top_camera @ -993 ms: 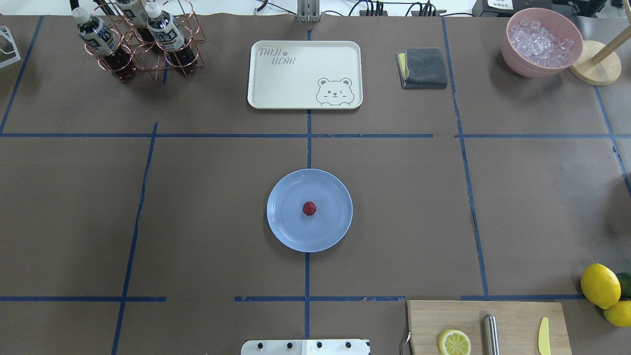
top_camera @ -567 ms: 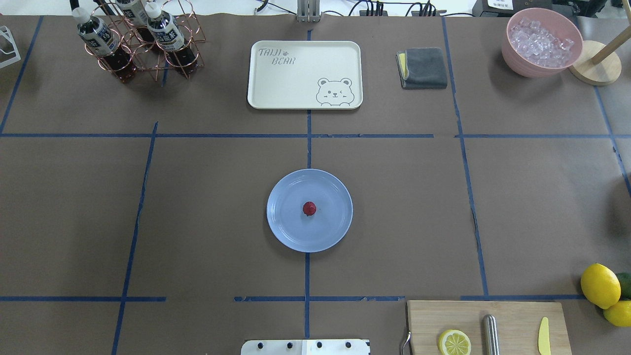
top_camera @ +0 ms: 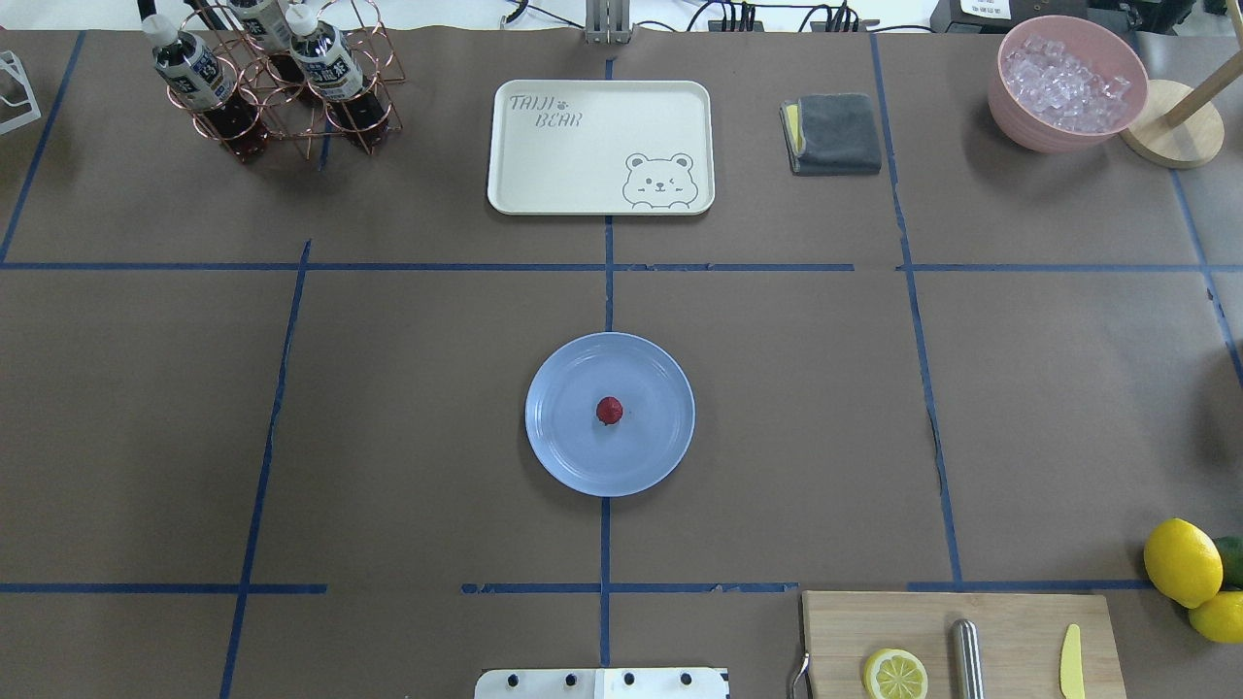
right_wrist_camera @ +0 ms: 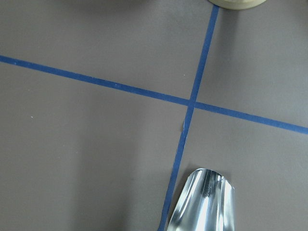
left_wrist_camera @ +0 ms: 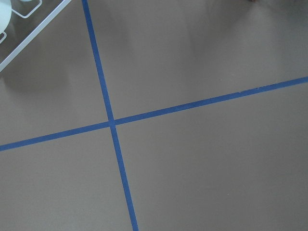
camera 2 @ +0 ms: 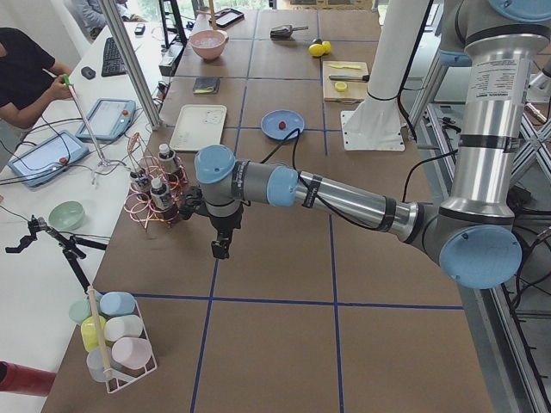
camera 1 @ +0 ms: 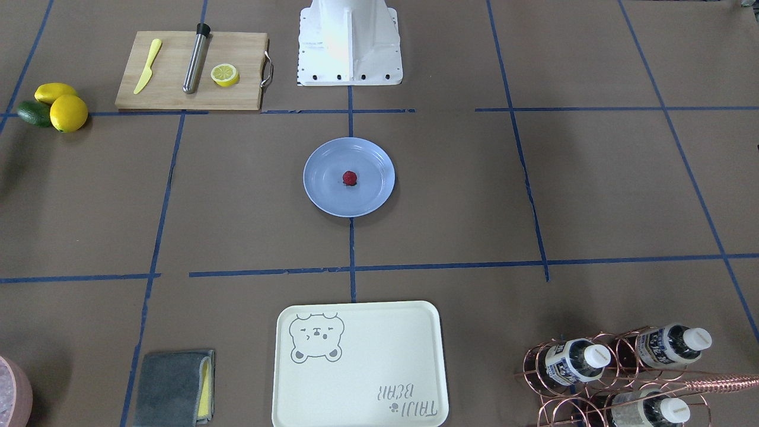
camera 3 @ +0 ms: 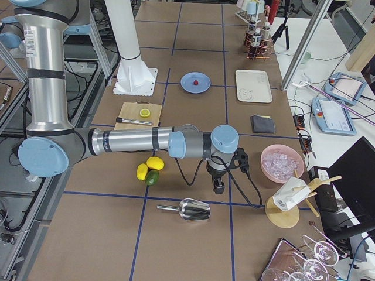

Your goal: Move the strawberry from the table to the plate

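The small dark red strawberry (top_camera: 609, 410) (camera 1: 350, 178) lies in the middle of the light blue plate (top_camera: 573, 451) (camera 1: 329, 193), which sits at the centre of the brown table (top_camera: 408, 408). Neither gripper appears in the overhead or front views. My left gripper (camera 2: 221, 249) hangs over the table's far left end beside the bottle rack, far from the plate. My right gripper (camera 3: 218, 187) hangs over the right end, close to the metal scoop (camera 3: 190, 209). From these side views I cannot tell whether either is open or shut.
A cream bear tray (top_camera: 600, 146), a copper bottle rack (top_camera: 282, 83), a grey cloth (top_camera: 835, 133) and a pink bowl of ice (top_camera: 1066, 83) line the far side. A cutting board (top_camera: 961, 646) and lemons (top_camera: 1182, 561) lie near right. A person (camera 2: 26, 73) sits beyond the far side.
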You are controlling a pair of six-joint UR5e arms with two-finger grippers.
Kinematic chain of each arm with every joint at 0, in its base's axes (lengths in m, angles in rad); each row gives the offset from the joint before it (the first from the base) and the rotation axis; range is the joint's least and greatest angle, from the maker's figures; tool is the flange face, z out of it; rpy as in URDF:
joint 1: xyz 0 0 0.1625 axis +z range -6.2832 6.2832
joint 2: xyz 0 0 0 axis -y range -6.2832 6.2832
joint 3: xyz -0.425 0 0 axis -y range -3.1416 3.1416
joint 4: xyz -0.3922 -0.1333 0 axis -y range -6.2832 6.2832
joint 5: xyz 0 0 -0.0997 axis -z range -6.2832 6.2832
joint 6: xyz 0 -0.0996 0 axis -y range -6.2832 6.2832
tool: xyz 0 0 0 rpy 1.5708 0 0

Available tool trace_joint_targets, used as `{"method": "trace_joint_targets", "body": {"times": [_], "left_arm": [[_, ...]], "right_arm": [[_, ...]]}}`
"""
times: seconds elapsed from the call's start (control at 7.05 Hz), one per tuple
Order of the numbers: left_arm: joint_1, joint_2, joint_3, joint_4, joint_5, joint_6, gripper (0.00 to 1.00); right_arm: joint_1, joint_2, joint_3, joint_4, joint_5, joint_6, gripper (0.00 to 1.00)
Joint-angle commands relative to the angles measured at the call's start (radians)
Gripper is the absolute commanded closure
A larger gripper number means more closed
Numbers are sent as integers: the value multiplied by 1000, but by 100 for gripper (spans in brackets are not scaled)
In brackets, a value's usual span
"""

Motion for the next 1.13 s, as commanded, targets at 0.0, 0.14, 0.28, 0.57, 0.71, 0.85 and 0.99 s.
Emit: {"method": "trace_joint_targets", "body": {"times": [0.0,0.14,0.28,0.57,0.71,0.85,0.99], "left_arm": [[4,46,-72,0,-3,6,0],[7,47,-37,-10,-4,11,0],[6,45,-44,-12,-1,8,0],[-11,44,6,-9,5,-1,0],[-41,39,45,-6,0,3,0],[-42,60,66,-13,-4,11,0],[-42,56,58,-26,-6,9,0]], "right_arm": [[9,-84,100,0,2,-8,0],[10,-103,114,3,-5,-7,0],[10,-106,121,3,-1,-4,0],[-16,-25,93,6,-28,45,0],[-23,-12,92,-3,-25,47,0],[-24,-9,92,-5,-19,47,0],[-36,-9,86,-7,-20,49,0]]}}
